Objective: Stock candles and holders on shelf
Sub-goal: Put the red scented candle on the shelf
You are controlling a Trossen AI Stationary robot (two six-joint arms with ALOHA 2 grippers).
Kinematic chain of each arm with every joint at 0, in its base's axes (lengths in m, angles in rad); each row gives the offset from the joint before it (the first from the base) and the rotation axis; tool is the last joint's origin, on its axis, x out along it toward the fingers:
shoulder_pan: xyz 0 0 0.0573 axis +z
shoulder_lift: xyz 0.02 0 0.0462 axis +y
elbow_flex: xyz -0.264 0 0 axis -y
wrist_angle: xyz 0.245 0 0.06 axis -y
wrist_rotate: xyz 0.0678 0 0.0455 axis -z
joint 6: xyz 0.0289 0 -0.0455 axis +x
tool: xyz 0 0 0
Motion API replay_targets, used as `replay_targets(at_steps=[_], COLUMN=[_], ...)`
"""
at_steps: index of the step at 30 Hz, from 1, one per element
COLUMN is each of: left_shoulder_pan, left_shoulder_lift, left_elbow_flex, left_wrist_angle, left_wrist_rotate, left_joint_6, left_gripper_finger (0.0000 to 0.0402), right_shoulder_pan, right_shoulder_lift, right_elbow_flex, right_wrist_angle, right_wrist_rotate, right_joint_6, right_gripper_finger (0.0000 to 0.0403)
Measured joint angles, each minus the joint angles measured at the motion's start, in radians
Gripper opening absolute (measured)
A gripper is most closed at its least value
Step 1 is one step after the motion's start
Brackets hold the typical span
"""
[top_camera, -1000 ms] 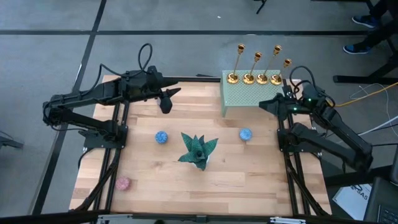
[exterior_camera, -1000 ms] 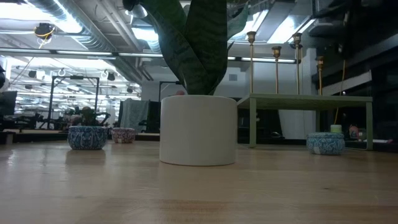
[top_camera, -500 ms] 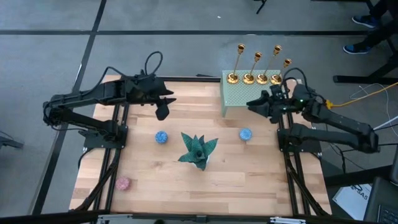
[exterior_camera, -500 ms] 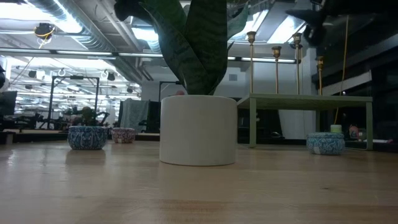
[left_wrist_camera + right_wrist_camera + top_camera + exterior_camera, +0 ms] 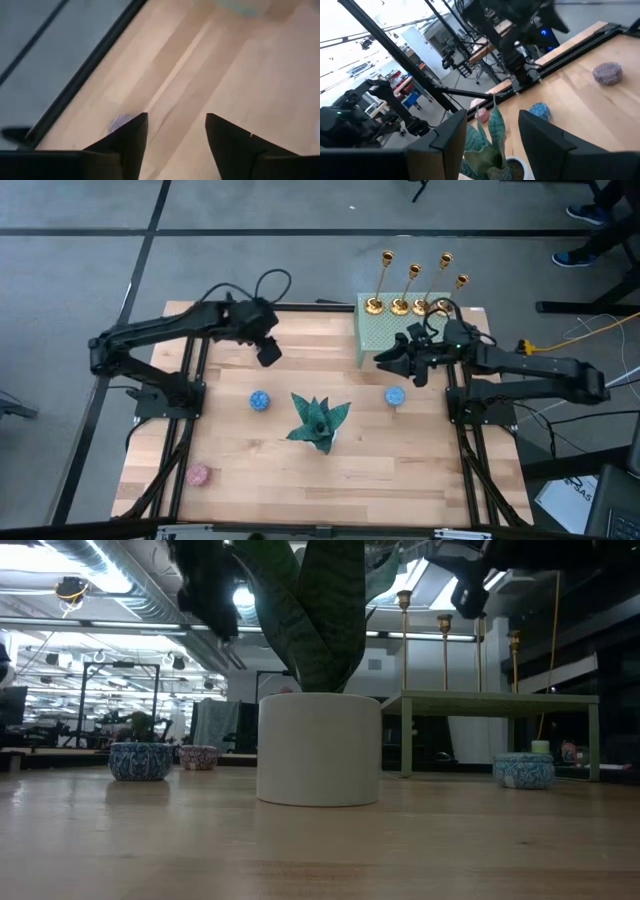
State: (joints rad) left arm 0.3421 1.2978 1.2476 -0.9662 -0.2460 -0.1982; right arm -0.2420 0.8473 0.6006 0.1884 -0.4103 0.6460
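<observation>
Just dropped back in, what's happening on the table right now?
Nothing is held. All four gold holders already stand on the green shelf. The candles still lie on the table: two blue ones either side of the teal plant, a pink one near the front left corner, and a purple one at the back left. The left pincer hangs open over the table's back left part; the right pincer is open beside the shelf, near the right blue candle.

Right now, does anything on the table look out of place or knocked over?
Nothing is tipped or spilled. The four holders stand upright in a row on the shelf, but the candles lie scattered on the table: two blue candles beside the teal ornament, a pink candle near the front left corner, and a purple candle at the back left.
</observation>
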Motion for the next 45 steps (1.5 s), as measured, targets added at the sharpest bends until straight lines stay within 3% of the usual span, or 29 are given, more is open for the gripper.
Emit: replay_targets(at_steps=[7, 17, 33, 45], left_shoulder_pan=[0.16, 0.32, 0.375, 0.387], left_shoulder_lift=[0.127, 0.292, 0.528, 0.588], left_elbow_flex=[0.0, 0.001, 0.001, 0.001], left_wrist_angle=[-0.063, -0.064, -0.04, -0.031], left_wrist_rotate=[0.193, 0.211, 0.153, 0.16], left_joint_6=[0.0, 0.027, 0.072, 0.088], left_gripper_finger=[0.0256, 0.032, 0.0322, 0.0311], right_shoulder_pan=[0.021, 0.038, 0.038, 0.038], right_shoulder_lift=[0.057, 0.076, 0.076, 0.076], right_elbow_flex=[0.0, 0.0, 0.0, 0.0], right_wrist_angle=[0.012, 0.011, 0.009, 0.009], right_wrist_rotate=[0.003, 0.045, 0.081, 0.089], right_joint_6=[0.008, 0.001, -0.026, -0.026], right_gripper_finger=[0.0184, 0.0184, 0.0184, 0.0184])
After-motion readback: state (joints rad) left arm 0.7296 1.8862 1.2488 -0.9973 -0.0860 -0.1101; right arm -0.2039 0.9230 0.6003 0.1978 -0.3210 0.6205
